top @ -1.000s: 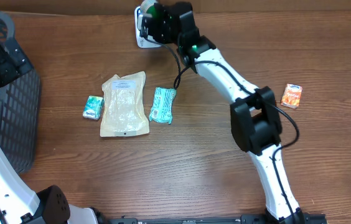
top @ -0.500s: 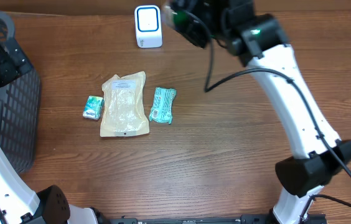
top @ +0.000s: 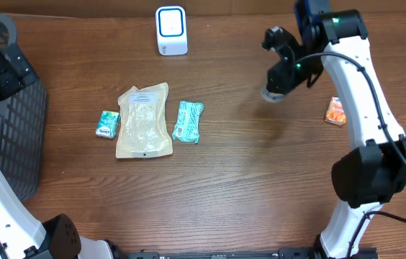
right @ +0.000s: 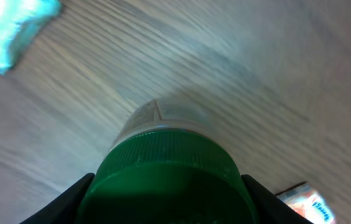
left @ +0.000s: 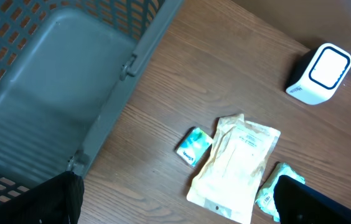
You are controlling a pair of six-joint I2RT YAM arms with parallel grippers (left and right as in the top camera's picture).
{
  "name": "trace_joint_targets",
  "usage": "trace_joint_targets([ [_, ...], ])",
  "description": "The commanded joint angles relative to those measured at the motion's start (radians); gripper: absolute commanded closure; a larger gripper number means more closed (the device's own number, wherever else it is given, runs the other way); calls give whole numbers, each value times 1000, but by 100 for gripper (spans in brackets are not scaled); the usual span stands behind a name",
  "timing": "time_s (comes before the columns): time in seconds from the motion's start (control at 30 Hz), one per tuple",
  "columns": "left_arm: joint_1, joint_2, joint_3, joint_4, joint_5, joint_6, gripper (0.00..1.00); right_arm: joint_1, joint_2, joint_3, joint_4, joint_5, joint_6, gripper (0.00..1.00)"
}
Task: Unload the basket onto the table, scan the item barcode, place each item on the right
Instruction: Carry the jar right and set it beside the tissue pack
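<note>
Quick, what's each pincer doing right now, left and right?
Left pincer: open, empty.
Right pincer: closed on the green-capped bottle.

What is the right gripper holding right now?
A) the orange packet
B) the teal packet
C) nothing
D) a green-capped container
D: the right gripper clamps a green-capped container, its cap filling the right wrist view, while the teal packet and orange packet lie on the table.
</note>
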Motion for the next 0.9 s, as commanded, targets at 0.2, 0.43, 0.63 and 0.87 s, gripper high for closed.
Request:
trace_joint_targets([
  [0.2,1,3,4,2,8,22,0,-165,2,-290,313,51,167,57],
  [0.43,1,3,4,2,7,22,1,-235,3,-370,410,101,216,57],
  [0.63,1,3,4,2,8,22,0,-240,3,-370,417,231,216,57],
  [0.87,1,3,4,2,8,22,1,-240,3,-370,410,364,269,56],
])
